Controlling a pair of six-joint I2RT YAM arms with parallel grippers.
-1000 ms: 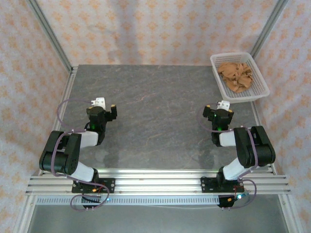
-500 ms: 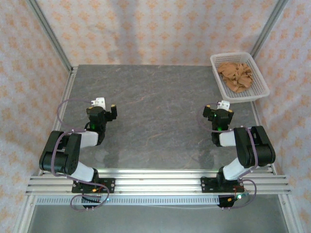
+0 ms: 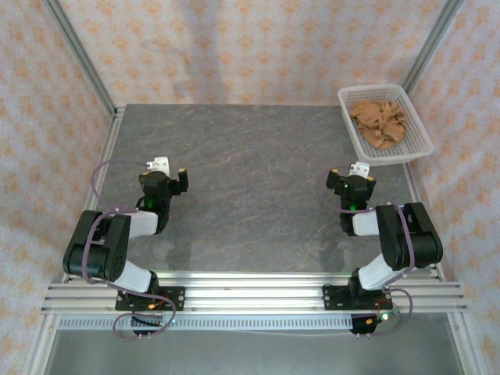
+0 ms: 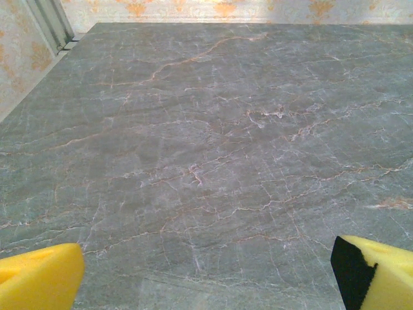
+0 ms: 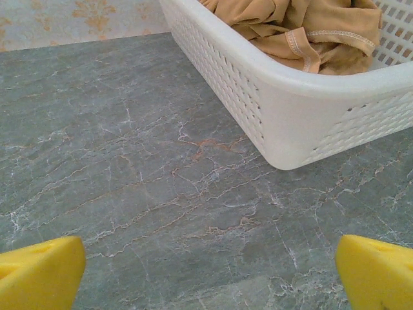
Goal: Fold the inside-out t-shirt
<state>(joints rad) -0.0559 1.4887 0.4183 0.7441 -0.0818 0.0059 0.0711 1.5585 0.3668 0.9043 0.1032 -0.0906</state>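
Jaws on the left arm and right arm are staying released, gripping nothing, unmoved; the inside-out t-shirt is lying crumpled in the white basket at the desk's far right corner, folding not yet begun.

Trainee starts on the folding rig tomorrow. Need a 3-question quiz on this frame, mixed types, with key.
1. Where is the t-shirt? A) spread out flat B) crumpled in the basket C) hanging from an arm
2. True or false: the left fingers are shut on cloth.
3. Which arm's fingers are nearer the basket?

Key:
1. B.
2. False. They are open over bare table.
3. The right fingers. They are open and facing the basket's near corner, not touching it.
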